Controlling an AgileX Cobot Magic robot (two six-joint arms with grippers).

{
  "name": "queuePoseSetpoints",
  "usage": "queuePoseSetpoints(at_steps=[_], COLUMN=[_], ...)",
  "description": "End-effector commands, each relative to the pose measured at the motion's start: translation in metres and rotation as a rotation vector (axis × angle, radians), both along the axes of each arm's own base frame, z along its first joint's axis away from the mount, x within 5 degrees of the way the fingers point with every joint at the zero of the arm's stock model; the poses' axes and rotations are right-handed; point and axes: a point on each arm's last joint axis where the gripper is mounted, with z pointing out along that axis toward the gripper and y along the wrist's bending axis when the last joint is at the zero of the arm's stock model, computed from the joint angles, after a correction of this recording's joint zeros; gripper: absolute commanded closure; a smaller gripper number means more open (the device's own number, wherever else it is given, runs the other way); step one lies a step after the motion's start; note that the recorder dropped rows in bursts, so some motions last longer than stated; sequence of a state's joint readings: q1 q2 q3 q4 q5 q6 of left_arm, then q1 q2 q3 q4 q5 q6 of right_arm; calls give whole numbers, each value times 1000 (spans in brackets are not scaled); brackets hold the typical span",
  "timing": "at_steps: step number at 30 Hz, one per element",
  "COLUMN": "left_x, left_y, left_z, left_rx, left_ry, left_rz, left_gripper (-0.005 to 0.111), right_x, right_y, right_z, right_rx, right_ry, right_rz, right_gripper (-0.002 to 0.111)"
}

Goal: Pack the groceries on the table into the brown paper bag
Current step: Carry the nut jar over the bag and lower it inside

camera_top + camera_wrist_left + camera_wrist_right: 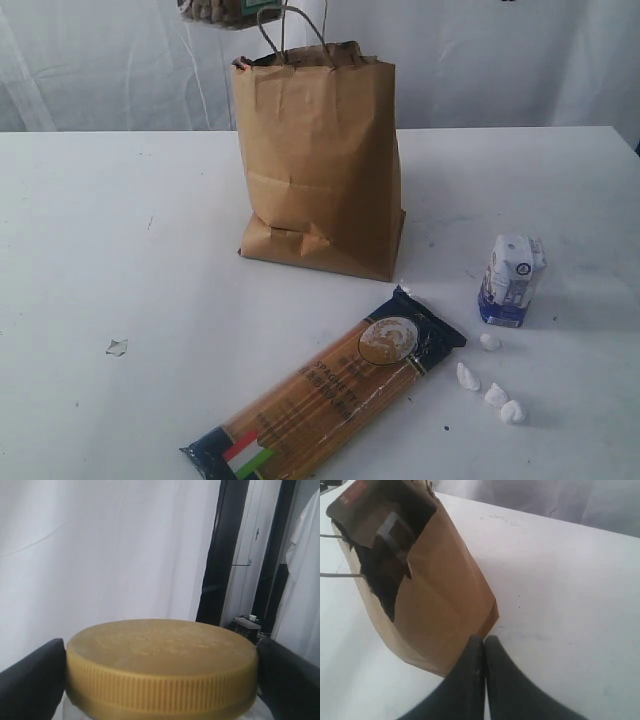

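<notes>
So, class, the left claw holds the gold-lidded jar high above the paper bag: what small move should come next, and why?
Probably ease the gold-lidded jar toward the middle of the mouth of the brown paper bag before lowering. The left claw grips it by the lid; in the exterior view it hangs over the bag's left rim, not centred.

One bag, one jar, one carton, one spaghetti pack, four lumps.

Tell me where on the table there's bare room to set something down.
Widest free patch: the table left of the brown paper bag, bare but one small scrap. Also right of the bag, behind the white-blue carton. Crowded: front right, with spaghetti pack, carton and white lumps.
</notes>
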State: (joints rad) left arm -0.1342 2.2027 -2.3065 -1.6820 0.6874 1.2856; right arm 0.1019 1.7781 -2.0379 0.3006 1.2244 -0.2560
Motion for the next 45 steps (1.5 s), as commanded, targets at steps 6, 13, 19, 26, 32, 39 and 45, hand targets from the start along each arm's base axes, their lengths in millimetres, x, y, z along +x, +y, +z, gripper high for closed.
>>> queuePoseSetpoints(at_steps=[6, 13, 19, 26, 32, 39, 45], left_x=[16, 24, 19, 17, 3, -7, -29], left_y=[-25, -43, -65, -80, -84, -90, -90], left_z=[-14, -39, -41, -50, -50, -74, -79], left_rx=[-86, -98, -102, -92, -97, 148, 254], left_ry=[7, 78, 95, 105, 132, 252, 187], left_rz=[-55, -91, -103, -148, -322, -424, -654], left_gripper=[107, 107, 107, 107, 107, 107, 107], right_x=[-2, 1, 6, 7, 7, 7, 7], right_y=[-2, -2, -1, -1, -1, -1, -1], right_z=[2, -1, -8, -9, -9, -9, -9], right_rx=[-6, -11, -13, -11, -11, -9, -9], right_ry=[-10, -3, 15, 18, 18, 18, 18], right_rz=[2, 0, 0, 1, 1, 2, 2], right_gripper=[108, 108, 108, 108, 108, 108, 108])
